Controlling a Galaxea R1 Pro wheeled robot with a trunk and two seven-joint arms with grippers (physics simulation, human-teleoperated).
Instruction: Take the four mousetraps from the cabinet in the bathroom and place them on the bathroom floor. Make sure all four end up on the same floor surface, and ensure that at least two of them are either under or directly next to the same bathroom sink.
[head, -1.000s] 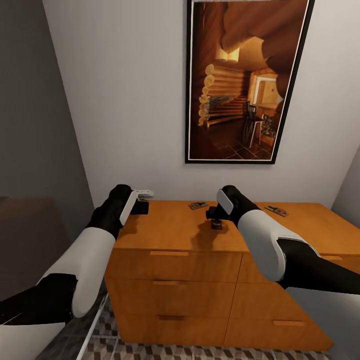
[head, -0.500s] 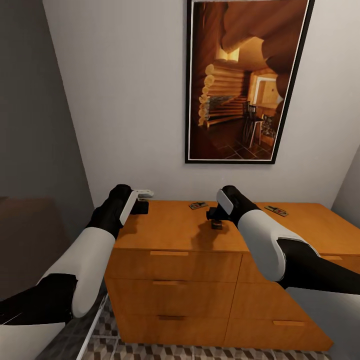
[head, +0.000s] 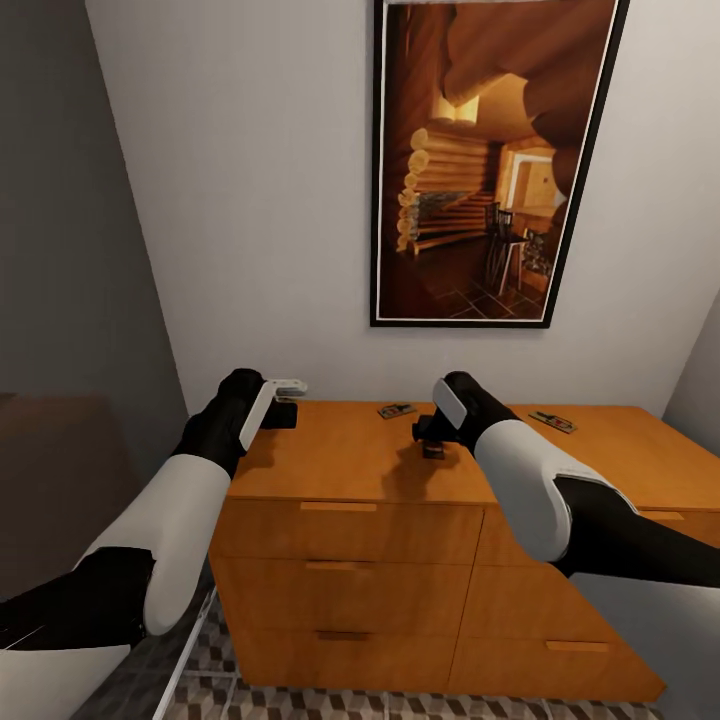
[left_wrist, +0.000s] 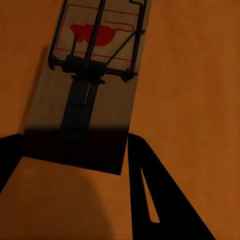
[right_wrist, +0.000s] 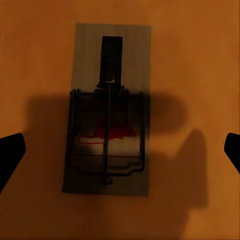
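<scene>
The cabinet (head: 350, 460) stands against the wall with mousetraps on its flat top. One mousetrap (left_wrist: 90, 85) is held up in my left gripper (left_wrist: 75, 145), whose black fingers (left_wrist: 160, 200) press against both long sides of its near end; this gripper (head: 286, 408) sits at the top's back left corner. A second mousetrap (right_wrist: 107, 130) lies flat beneath my right gripper (right_wrist: 120, 150), which is open, its tips far out on either side. This gripper (head: 431, 440) hovers over mid-top. Two more mousetraps (head: 397, 410) (head: 553, 421) rest near the wall.
A large framed picture (head: 490, 160) hangs on the white wall above the cabinet. A grey wall (head: 70, 250) closes in on the left. A strip of patterned bathroom floor (head: 400, 705) runs along the cabinet's base. Drawer fronts with bar handles (head: 338, 507) face me.
</scene>
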